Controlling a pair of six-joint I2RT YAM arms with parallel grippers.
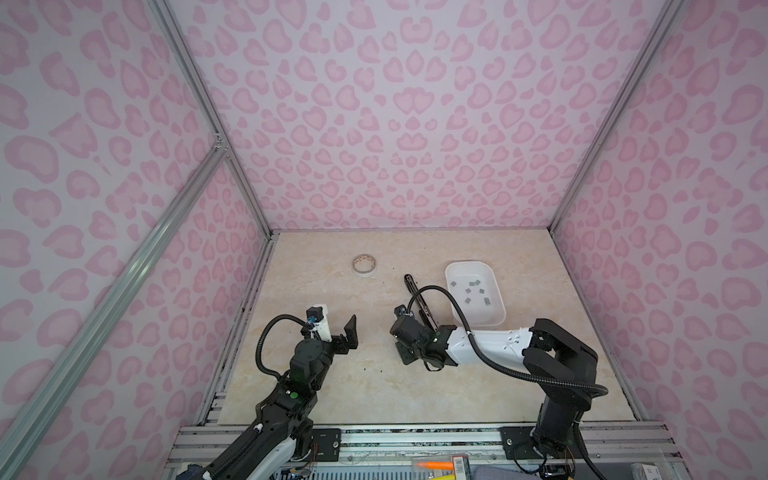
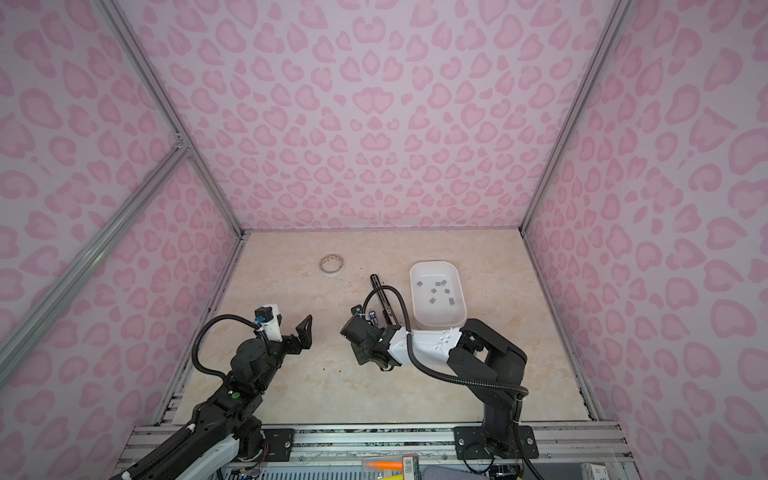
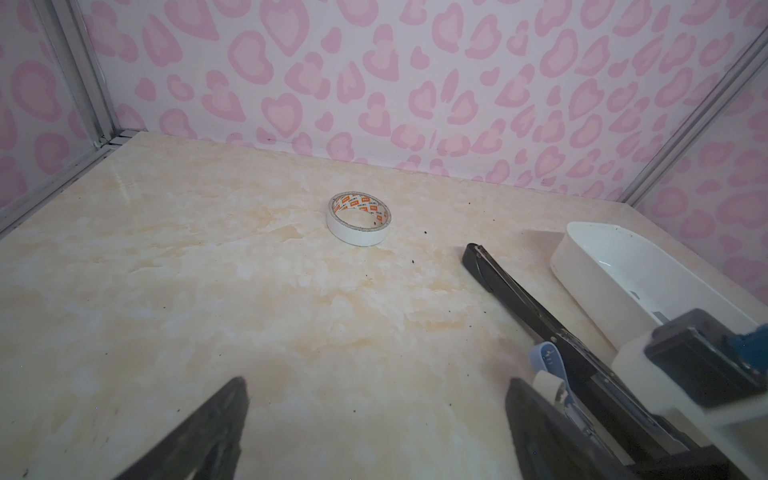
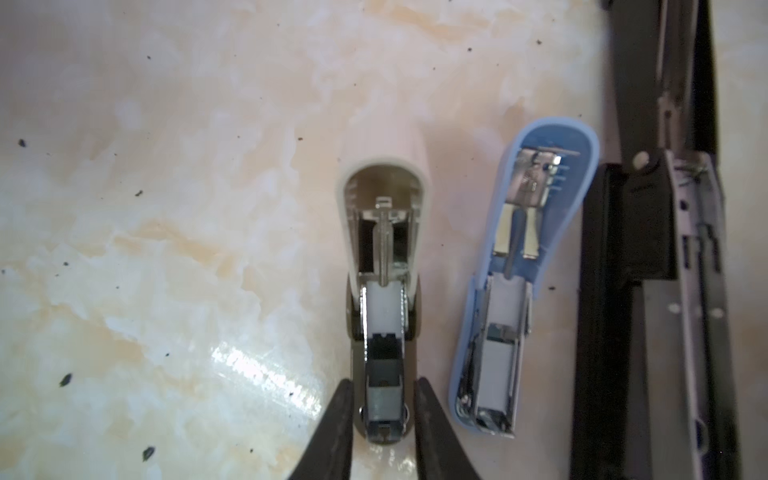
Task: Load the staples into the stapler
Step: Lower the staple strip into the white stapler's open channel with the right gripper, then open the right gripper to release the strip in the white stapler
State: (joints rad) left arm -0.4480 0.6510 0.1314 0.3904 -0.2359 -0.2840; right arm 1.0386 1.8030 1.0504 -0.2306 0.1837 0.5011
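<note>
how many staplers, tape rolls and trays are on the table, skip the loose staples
staplers: 3 (white stapler, blue stapler, black stapler)
tape roll: 1
tray: 1
total: 5

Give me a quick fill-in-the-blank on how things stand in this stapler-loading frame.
1. The loose staples lie in the white ___.
2. The left gripper holds nothing; its jaws stand ___.
3. The right gripper has its jaws either side of a white stapler; the small stapler beside it is ___.
4. The long stapler lying opened flat is ___.
Missing words: tray, open, blue, black.
</note>
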